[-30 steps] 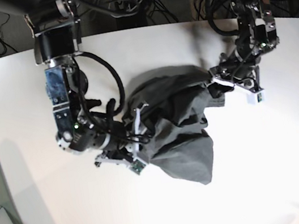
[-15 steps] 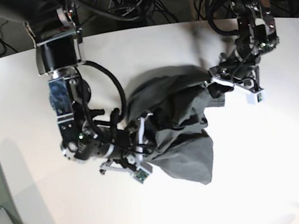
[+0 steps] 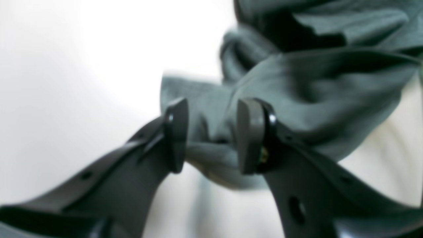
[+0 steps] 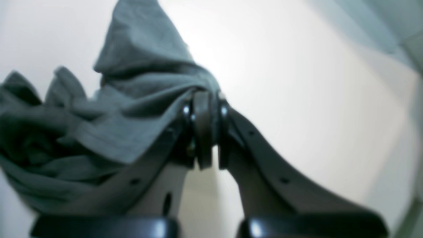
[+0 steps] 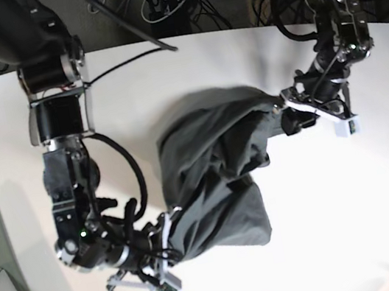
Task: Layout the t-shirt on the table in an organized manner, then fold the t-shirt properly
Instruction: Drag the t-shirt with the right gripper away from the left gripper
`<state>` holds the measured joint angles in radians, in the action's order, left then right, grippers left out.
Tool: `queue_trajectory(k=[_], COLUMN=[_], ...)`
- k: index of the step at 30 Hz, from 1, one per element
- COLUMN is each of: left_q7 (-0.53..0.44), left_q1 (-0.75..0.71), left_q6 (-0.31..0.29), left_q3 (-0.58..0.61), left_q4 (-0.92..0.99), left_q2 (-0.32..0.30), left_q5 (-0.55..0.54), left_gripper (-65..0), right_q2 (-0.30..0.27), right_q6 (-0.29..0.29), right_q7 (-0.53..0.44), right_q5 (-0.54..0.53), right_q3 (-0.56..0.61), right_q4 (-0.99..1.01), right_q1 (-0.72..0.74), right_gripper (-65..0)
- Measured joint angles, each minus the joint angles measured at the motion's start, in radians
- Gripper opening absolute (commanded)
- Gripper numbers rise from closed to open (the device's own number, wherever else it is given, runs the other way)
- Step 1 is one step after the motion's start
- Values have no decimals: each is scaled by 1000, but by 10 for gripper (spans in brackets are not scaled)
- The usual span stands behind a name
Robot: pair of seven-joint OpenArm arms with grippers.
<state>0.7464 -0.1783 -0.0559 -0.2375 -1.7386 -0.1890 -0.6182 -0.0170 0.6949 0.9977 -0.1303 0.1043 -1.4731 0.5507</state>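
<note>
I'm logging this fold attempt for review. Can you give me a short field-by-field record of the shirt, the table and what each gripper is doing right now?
garment: t-shirt, dark grey, bunched and creased, not flat
surface: table, white
shirt position: stretched between the two arms
right gripper: shut on a fold at the shirt's edge
left gripper: jaws part open, cloth bunched between the pads; grip unclear
right gripper in base view: lower left
left gripper in base view: upper right
layout step: not yet done
</note>
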Motion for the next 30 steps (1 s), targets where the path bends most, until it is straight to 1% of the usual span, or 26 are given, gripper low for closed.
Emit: queue_trajectory(k=[4,6,9,11,13,15,18,21,24,26,27,30], left_q7=[6,6,5,6,5,5,4,5,4,4,2,1], left_q1=[-13,-14,-15,-15,-15,-15,-16,-36,-45,-40,-40,-43], left_q6=[4,0,0,0,0,0,0,0,1,0,0,3], left_q3=[-18,-20,-23,-22,-22,-23,-23,-33,-43,-42,-43,-43], left_q4=[-13,-13,-13,-13,-13,-13,-13,-14,-13,-13,-13,-13], left_q2=[-3,0,-5,-4,-4,-4,-5,-3,-2,-2,-2,-6], left_q5=[7,0,1,3,4,4,4,0,5,4,3,4], left_gripper=[-408,-408,-408,-408,-408,-408,-408,-408,-408,-408,-408,-408], right_q2=[-6,0,0,-2,-2,-10,-50,-97,-120,-132,-137,-140], right_q6=[0,0,0,0,0,0,0,0,0,0,0,0], right_q7=[83,106,180,230,259,259,259,267,251,239,233,140], right_q5=[-4,-11,-6,0,-3,-10,-5,-2,-1,-6,-3,-6], right_q3=[-17,-45,-101,-136,-169,-211,-297,-372,-418,-445,-458,-528], right_q4=[-154,-251,-358,-402,-443,-449,-448,-446,-421,-399,-387,-332], right_q1=[50,61,82,107,148,198,238,229,190,130,96,9], right_gripper=[-650,-650,-650,-650,-650,-650,-650,-650,-650,-625,-602,-512])
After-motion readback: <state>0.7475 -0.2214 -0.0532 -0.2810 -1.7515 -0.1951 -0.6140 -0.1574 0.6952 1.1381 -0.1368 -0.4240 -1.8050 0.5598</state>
